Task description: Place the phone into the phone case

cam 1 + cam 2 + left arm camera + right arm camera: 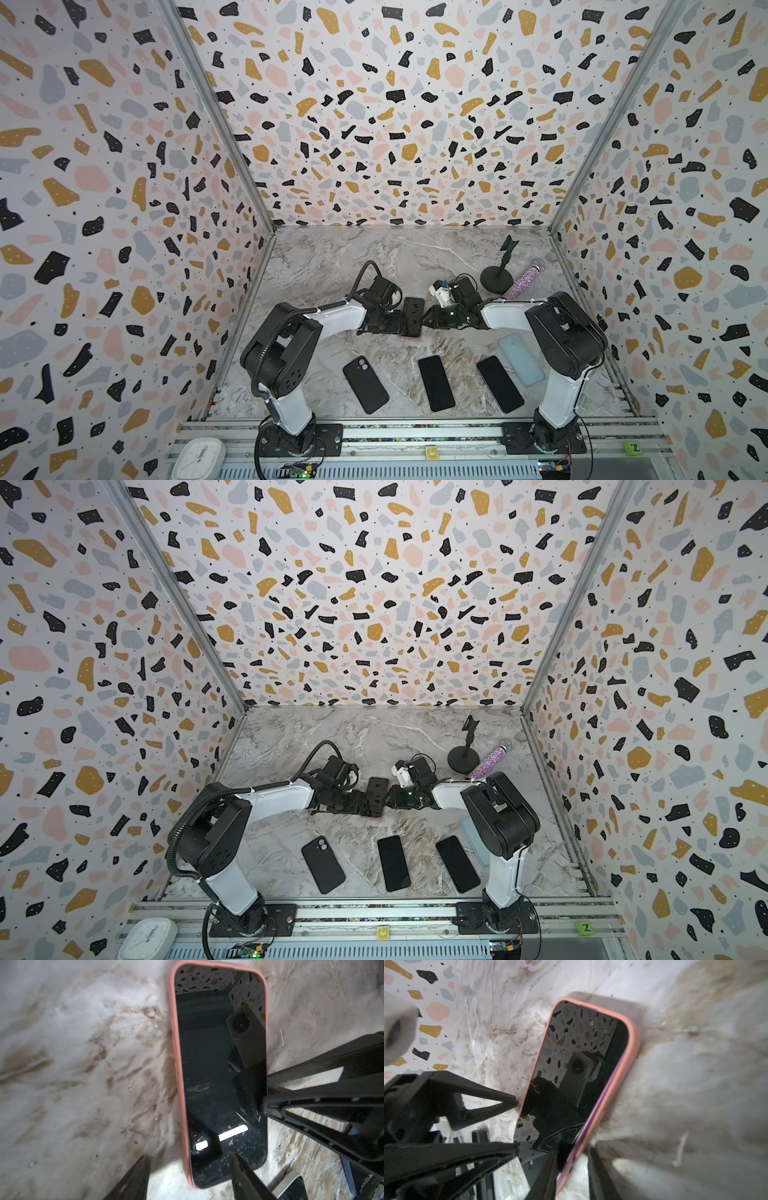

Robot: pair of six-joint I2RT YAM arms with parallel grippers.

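Observation:
A dark-screened phone (413, 311) lies screen up in a pink phone case (176, 1064) at mid table, between both grippers. My left gripper (189, 1157) is open. One finger is beside the case on the table, the other over the screen's near corner. In the right wrist view the phone (571, 1043) is tilted. Its purple side shows above the case rim (631, 1047), so that long side is not seated. My right gripper (574, 1153) is closing on that edge near a corner, one finger on the screen side and one against the case.
Nearer the front lie a black case with a camera cut-out (365, 384), two black phones (436, 383) (500, 384) and a light blue case (521, 359) partly under the right arm. A black stand (496, 276) and a glitter tube (521, 282) are at the back right.

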